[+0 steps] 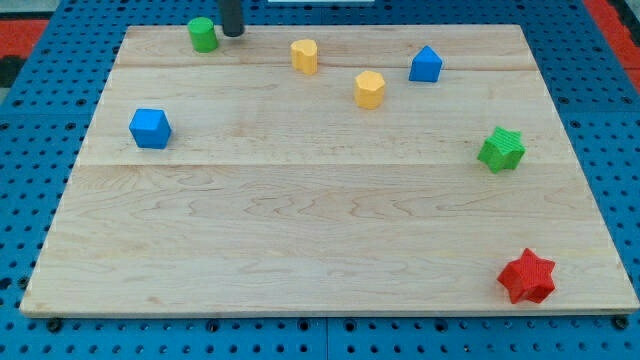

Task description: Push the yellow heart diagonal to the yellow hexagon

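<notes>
1. So my tip [232, 34] is way up at the view's top edge of the wooden board [300, 230], parked just to the view's right of the green cylinder [203, 34]. Can't quite tell if they're touching or only super close.
2. No hand on this rig, just the bare dark rod, so nothing spread, pressed together or pinching. It isn't on either yellow block.
3. The yellow heart [304, 55] sits near the top of the board, a bit left of centre, to the view's right of my tip with a clear gap between them.
4. The yellow hexagon [369, 89] is near it, down and to the view's right, not touching.
5. A blue block with a pointed top [425, 65] is just right of the hexagon and slightly higher.
6. The blue cube [150, 128] sits alone on the view's left side.
7. The green star [501, 149] is over at the right edge, and the red star [526, 277] is in the bottom right corner, well apart from everything else.
</notes>
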Available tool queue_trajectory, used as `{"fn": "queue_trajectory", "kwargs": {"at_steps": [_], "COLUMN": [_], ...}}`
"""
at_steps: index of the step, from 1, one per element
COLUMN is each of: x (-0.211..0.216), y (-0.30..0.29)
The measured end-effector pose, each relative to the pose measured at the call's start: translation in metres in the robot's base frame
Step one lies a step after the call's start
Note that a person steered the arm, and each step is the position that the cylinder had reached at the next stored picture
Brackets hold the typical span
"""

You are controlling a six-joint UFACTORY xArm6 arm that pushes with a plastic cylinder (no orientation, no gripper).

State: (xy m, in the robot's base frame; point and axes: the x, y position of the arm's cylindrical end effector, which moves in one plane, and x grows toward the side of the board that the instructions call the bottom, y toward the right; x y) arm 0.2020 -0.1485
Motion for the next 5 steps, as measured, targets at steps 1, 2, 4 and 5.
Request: {"fn": "queue_trajectory", "kwargs": {"at_steps": [1, 2, 4, 5], "x": [0.023, 0.065, 0.073, 0.012], "y": [-0.047, -0.047, 0.043, 0.067]}}
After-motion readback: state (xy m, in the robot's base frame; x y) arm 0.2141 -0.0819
